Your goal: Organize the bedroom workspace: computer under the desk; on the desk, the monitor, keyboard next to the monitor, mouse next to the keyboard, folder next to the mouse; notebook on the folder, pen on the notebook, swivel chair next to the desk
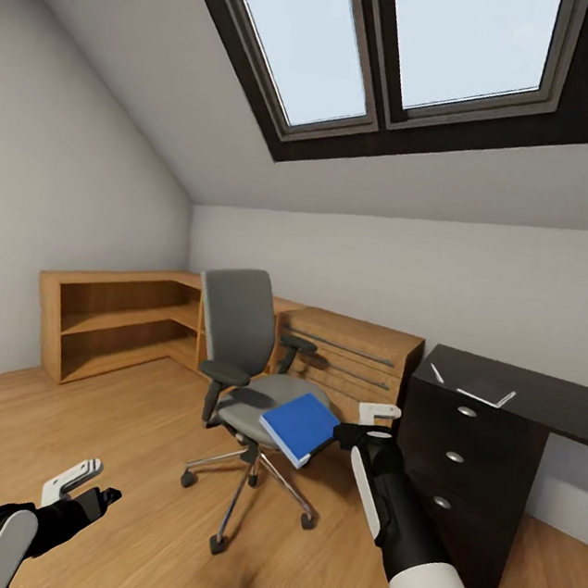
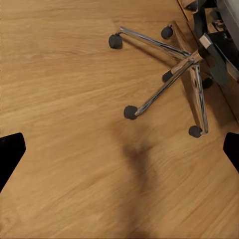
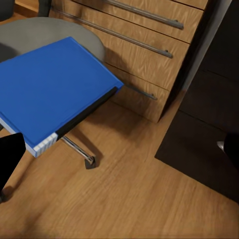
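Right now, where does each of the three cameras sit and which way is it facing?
Head: on the head, facing the grey swivel chair, bright blue folder, black desk; both arms show.
Left wrist: aimed down at the wood floor and chrome chair base; black jaw tips at the edges.
Right wrist: beside the seat, facing the folder and wooden dresser.
Shared: chair.

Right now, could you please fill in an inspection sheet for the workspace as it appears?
Surface: desk, glossy black top, mostly bare.
Job's things: blue folder lying on the swivel chair seat, overhanging its front edge; notebook on the desk; thin pen beside it.
Clutter: nothing seen.
End effectors: right end effector open, close beside the folder, not gripping; left end effector open, low over the floor.
Cables: nothing seen.
Surroundings: wooden dresser, low wooden shelf, skylight, plank floor.
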{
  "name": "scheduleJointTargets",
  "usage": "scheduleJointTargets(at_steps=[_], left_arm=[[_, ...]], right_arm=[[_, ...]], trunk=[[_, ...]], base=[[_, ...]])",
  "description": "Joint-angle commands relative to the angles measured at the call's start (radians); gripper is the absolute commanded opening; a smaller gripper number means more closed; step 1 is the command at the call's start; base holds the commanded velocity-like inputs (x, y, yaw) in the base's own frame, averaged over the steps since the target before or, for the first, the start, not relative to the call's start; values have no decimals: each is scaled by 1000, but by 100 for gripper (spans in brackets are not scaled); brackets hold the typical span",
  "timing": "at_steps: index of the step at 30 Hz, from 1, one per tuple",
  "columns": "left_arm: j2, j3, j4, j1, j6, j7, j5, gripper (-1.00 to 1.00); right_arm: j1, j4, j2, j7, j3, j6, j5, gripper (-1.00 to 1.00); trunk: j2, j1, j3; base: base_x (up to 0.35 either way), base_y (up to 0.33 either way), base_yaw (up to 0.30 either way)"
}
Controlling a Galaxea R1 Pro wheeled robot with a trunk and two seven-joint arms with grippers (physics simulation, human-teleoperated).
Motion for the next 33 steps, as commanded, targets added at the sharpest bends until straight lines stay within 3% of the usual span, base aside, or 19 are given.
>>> scheduleJointTargets(at_steps=[1, 20, 33], left_arm=[[0, 0, -1, -1, 3, 9, 11, 100], [0, 0, 8, -1, 3, 7, 11, 100], [-2, -1, 8, -1, 2, 7, 5, 100]], right_arm=[[-1, -1, 0, -4, 2, 6, 2, 100], [-1, -1, 2, -8, 0, 6, 2, 100], [-1, -1, 2, -7, 0, 6, 2, 100]], trunk=[[-1, 0, -3], [-1, 0, -32], [-1, 0, -52]], base=[[-1, 0, -1], [0, 0, -2], [0, 0, -82]])
